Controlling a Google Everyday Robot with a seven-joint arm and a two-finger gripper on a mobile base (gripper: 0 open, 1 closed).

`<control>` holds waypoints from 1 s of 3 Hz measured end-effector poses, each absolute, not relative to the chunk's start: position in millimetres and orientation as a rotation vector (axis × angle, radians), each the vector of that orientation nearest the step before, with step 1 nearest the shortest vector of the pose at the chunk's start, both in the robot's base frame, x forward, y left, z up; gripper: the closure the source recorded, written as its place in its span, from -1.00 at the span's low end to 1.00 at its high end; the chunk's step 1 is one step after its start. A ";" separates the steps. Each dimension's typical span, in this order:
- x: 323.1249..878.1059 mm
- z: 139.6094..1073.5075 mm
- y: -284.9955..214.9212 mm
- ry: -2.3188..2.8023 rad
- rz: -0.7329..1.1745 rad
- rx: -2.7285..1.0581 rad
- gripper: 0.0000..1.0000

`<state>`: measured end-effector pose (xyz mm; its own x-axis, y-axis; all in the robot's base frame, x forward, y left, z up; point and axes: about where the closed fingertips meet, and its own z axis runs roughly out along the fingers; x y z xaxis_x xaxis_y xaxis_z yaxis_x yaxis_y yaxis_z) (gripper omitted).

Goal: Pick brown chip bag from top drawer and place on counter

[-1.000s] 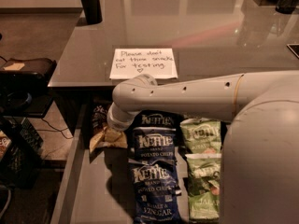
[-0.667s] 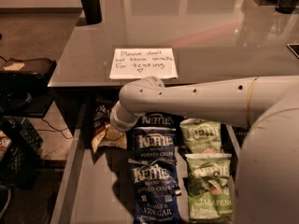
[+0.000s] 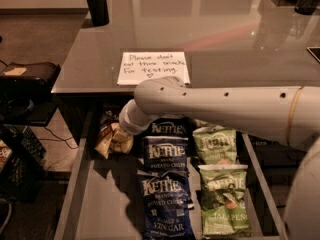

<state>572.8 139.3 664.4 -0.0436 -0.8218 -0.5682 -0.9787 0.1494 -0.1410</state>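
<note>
The brown chip bag is at the back left of the open top drawer, its pale bottom end showing and its upper part in shadow. My gripper is at the end of the white arm, which reaches in from the right. It is on the brown bag's right side, mostly hidden by the wrist. The glossy grey counter lies behind the drawer and bears a white handwritten note.
Blue Kettle bags fill the drawer's middle column and green Kettle bags the right one. A dark post stands on the counter's far left. A black box and a crate sit left of the drawer.
The arm's bulk has drawn back to the right, uncovering more of the green bags. The wrist has risen a little, lifting the brown bag.
</note>
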 end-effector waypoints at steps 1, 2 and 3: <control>569.2 691.0 138.5 1.868 0.410 -1.697 1.00; 560.2 714.1 133.6 1.834 0.424 -1.683 1.00; 542.7 734.3 127.7 1.815 0.446 -1.693 1.00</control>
<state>542.7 127.7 734.3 0.0038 -0.7738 -0.6334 -0.9792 0.1256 -0.1593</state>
